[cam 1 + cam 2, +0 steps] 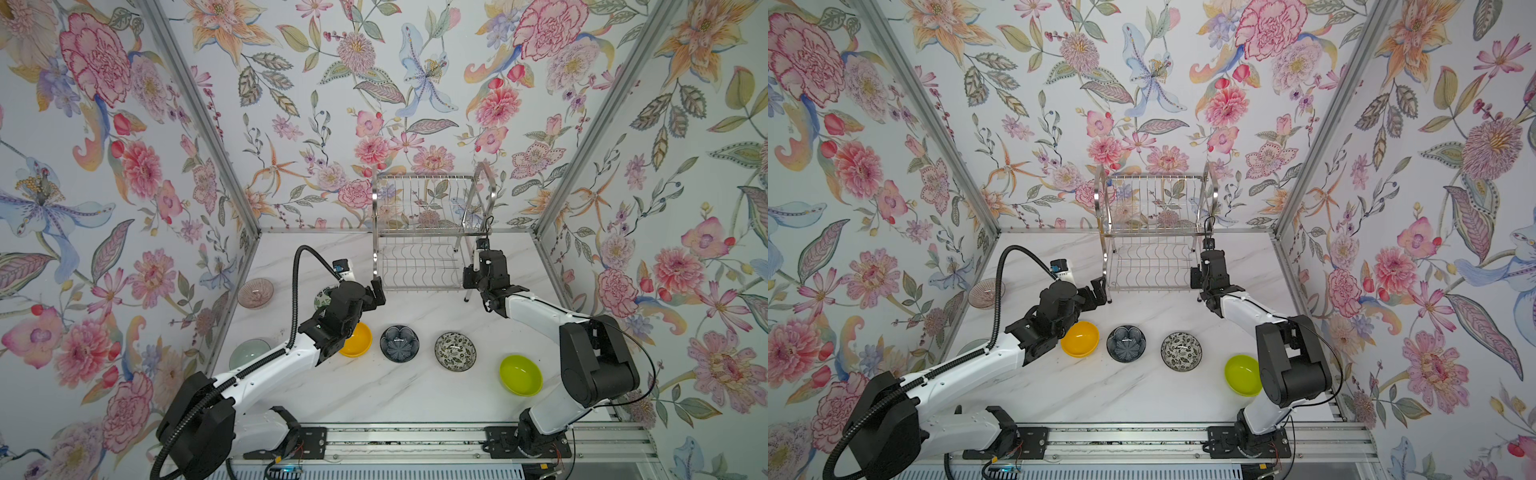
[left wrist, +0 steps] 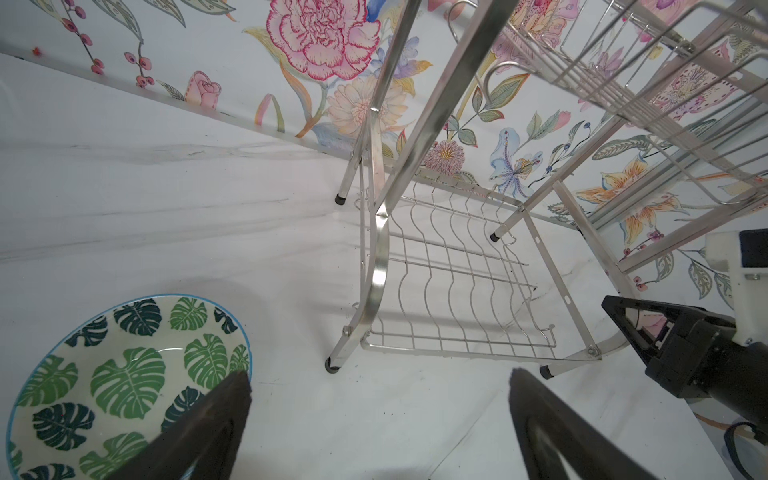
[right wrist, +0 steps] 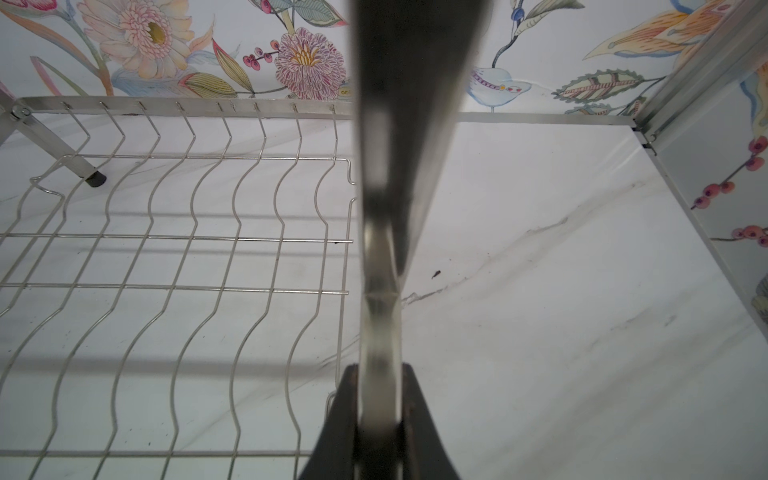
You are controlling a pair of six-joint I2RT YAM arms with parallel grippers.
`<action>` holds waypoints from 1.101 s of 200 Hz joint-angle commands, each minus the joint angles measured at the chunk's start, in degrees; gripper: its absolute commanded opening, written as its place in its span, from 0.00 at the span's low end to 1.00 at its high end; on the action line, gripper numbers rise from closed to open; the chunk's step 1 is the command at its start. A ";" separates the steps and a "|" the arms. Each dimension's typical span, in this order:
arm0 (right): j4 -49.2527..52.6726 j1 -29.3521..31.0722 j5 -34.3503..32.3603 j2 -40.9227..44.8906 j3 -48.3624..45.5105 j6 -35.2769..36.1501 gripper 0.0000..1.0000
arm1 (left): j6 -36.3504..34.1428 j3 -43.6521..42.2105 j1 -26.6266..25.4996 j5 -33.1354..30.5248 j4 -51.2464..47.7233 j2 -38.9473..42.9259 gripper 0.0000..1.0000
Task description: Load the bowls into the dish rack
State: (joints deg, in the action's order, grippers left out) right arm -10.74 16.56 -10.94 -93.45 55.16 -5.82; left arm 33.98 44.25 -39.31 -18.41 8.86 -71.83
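Steel rack (image 1: 424, 230) stands at the back of the marble surface (image 1: 374, 390), close to the rear wall. My right pincer (image 3: 379, 399) is clamped on the rack's right end frame, low on the front strip. The wrist view shows both fingers pressed against the metal.

My left pincer (image 2: 378, 382) hangs wide open with nothing in it, just in front of the rack's left front leg. Beside it the leaf bowl (image 2: 124, 386) sits upright on the surface. One finger crosses its rim in the wrist view, but I cannot tell whether they touch.

In both top views I see a row of bowls in front of the rack. The orange bowl (image 1: 357, 338) lies partly under my left arm, followed by the blue bowl (image 1: 400, 343) and the floral bowl (image 1: 455, 351). The lime bowl (image 1: 521, 375) lies nearest my right arm. Along the left wall sit the pink bowl (image 1: 255, 293) and, nearer the front, the pale bowl (image 1: 249, 353), partly behind my left arm. All rest upright on the surface.
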 commanded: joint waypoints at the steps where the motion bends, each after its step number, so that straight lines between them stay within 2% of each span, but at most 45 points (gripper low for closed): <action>1: 0.97 0.94 0.99 -0.18 2.06 4.57 0.09 | 0.55 -0.73 0.55 -1.44 -1.80 1.42 0.99; 13: 1.90 0.96 0.62 -0.52 2.90 3.72 0.12 | 0.48 -0.48 0.55 -1.49 -2.44 1.43 0.99; 38: 3.01 0.67 1.57 -0.11 3.68 0.72 0.28 | 0.81 0.81 0.63 -2.39 -5.85 1.34 0.99; 65: 4.84 0.57 2.70 1.34 4.59 -1.43 0.49 | 0.67 2.19 0.85 -4.90 -10.97 1.75 0.99; 78: 6.11 0.67 3.05 2.11 5.11 -2.27 0.65 | 0.69 2.34 0.96 -7.17 -13.22 2.43 0.99; 98: 8.22 1.14 3.05 3.86 4.91 -2.55 0.74 | 1.43 2.66 1.68 -10.52 -16.99 3.23 0.99; 114: 8.94 1.50 1.36 5.91 3.70 -2.60 0.98 | 3.43 4.34 3.13 -12.25 -22.98 3.03 0.99; 133: 10.08 2.11 -2.85 8.53 2.10 -3.69 0.99 | 4.23 6.43 5.58 -11.58 -29.19 2.29 0.99; 156: 11.61 2.86 -8.51 11.48 0.42 -5.32 0.99 | 3.66 6.90 8.28 -8.96 -32.29 1.70 0.99; 176: 13.43 3.54 -13.93 14.11 -0.31 -10.31 0.99 | 3.05 6.07 10.64 -5.71 -32.73 1.91 0.99; 187: 14.75 3.17 -13.29 15.46 -0.75 -11.46 0.99 | 2.86 4.78 12.19 -3.37 -31.90 2.20 0.99; 203: 15.41 3.21 -8.67 17.07 -1.26 -9.68 0.98 | 4.00 3.00 15.13 0.62 -31.28 2.40 0.98; 220: 15.23 5.07 -6.98 18.05 -1.67 -9.11 0.99 | 4.40 0.27 17.99 5.47 -28.52 2.49 0.95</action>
State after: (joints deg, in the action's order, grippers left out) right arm 3.53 19.77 -19.40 -77.89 54.57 -14.04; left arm 37.32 48.01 -24.73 -20.71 -20.29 -69.73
